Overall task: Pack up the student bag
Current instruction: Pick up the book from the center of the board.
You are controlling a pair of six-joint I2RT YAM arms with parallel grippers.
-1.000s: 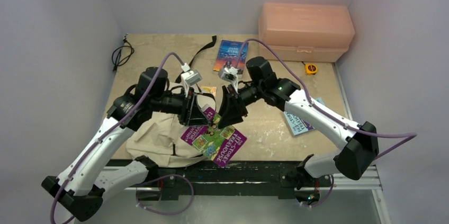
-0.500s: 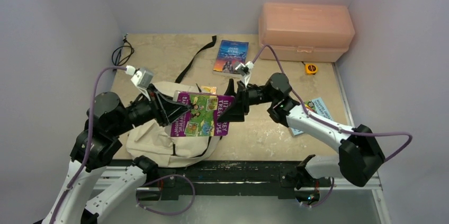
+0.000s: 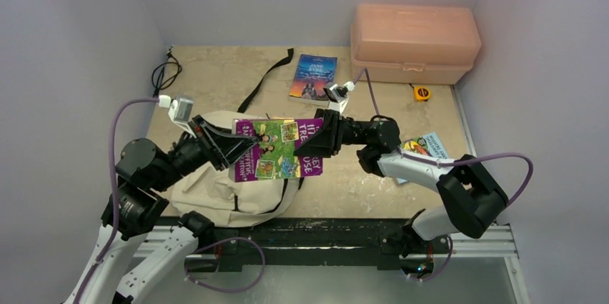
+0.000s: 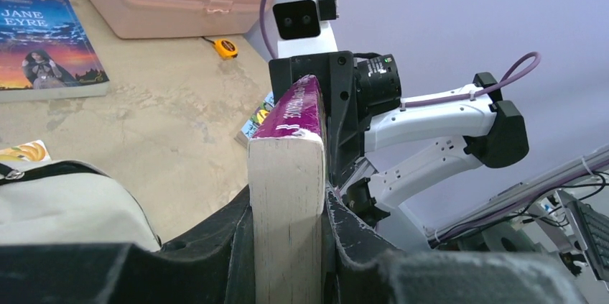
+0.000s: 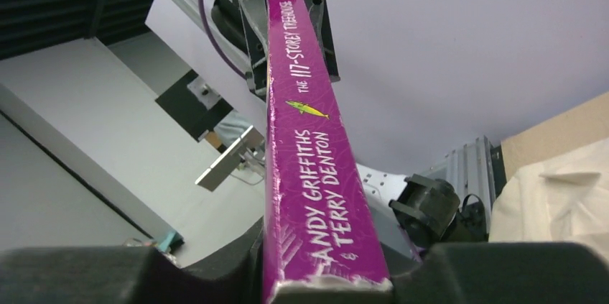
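1. Holding the purple book (image 3: 276,149) between both arms, cover facing up, lifted off the counter (image 3: 215,67)
2. My left claw (image 3: 234,147) is clenched on the book's left edge. The left wrist view shows the cream page block (image 4: 286,218) pinched flush between both fingers
3. My right claw (image 3: 321,137) grasps the opposite edge. In the right wrist view the purple spine (image 5: 316,174) runs up from between the fingers, with no gap visible on either side
4. The student bag (image 3: 208,185) lies slumped on the near-left part of the counter, beneath my left claw and the book's left half. One black strap (image 3: 269,77) trails from it toward the far wall
5. A Jane Eyre paperback (image 3: 313,75) lies flat at the far middle, apart from the bag
6. The salmon-pink box (image 3: 415,38) sits closed in the far-right corner, with a yellow tape measure (image 3: 421,93) just beside its front
7. A blue-covered book (image 3: 431,144) lies on the right, partly hidden under my right arm
8. A black cable (image 3: 164,74) is coiled at the far-left corner
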